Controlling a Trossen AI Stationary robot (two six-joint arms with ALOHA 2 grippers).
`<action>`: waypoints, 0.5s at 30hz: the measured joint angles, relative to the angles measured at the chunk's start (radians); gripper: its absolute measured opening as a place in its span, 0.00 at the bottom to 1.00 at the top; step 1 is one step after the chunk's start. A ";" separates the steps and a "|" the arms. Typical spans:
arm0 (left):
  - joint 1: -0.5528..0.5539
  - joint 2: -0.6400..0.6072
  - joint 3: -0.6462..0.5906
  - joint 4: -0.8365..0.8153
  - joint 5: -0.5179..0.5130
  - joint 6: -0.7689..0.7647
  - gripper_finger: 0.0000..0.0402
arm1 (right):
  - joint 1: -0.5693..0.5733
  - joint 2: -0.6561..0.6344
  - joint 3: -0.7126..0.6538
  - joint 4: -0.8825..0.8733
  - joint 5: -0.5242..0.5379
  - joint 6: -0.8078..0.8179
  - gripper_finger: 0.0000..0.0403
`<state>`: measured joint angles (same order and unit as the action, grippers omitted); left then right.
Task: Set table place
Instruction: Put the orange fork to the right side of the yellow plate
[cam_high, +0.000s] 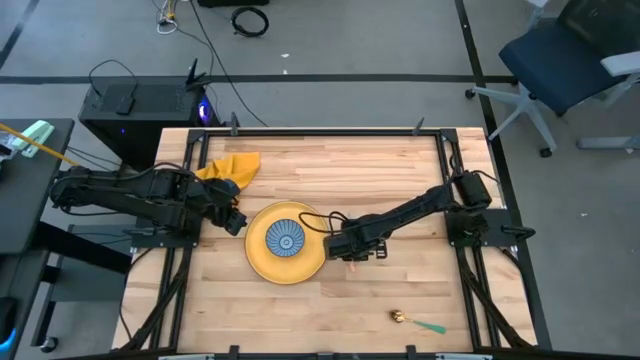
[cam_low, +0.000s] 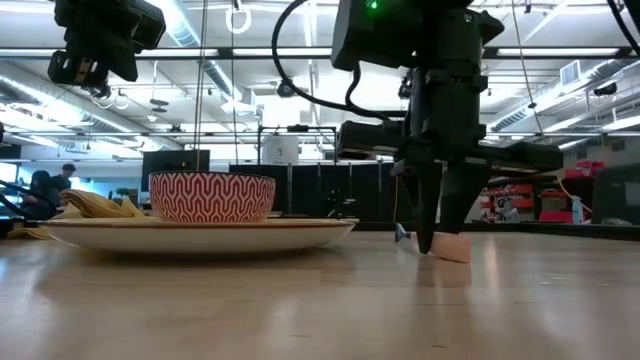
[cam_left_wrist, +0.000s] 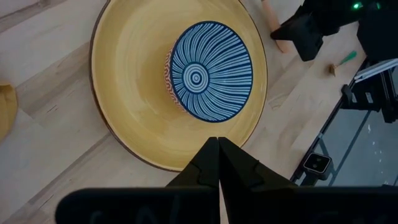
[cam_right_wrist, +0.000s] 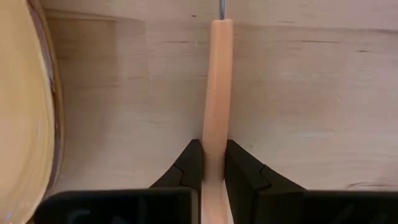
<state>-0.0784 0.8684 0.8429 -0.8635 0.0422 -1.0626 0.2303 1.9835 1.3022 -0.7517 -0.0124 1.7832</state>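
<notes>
Wooden table (cam_high: 400, 160), one plate (cam_high: 262, 258), one bowl (cam_high: 287, 239), one fork (cam_right_wrist: 216, 99), one spoon (cam_high: 419, 323)

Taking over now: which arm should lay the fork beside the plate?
Right. Its gripper is shut on the fork, low on the table beside the plate; the left gripper is shut, empty, over the plate.

The counter (cam_high: 400, 170) is a light tabletop of wooden planks with black metal rails along its edges. A round yellow plate (cam_high: 257, 258) lies near its middle, toward the left arm's side. Just beside the plate's right rim, the orange fork handle (cam_right_wrist: 216, 93) lies flat on the planks. A crumpled yellow napkin (cam_high: 232, 166) lies at the far left. A green-handled gold spoon (cam_high: 420, 322) lies alone near the front edge.
</notes>
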 joint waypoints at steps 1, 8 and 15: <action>0.000 0.000 0.000 0.000 0.000 0.000 0.02 | -0.001 0.000 0.000 0.001 0.000 -0.007 0.11; 0.000 0.000 0.000 0.000 0.000 0.000 0.02 | -0.019 0.000 -0.001 0.010 -0.010 -0.039 0.11; 0.000 0.000 0.000 0.000 0.000 0.000 0.02 | -0.019 0.001 -0.001 0.018 -0.015 -0.035 0.14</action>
<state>-0.0781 0.8682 0.8429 -0.8636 0.0422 -1.0626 0.2115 1.9842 1.3014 -0.7338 -0.0269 1.7481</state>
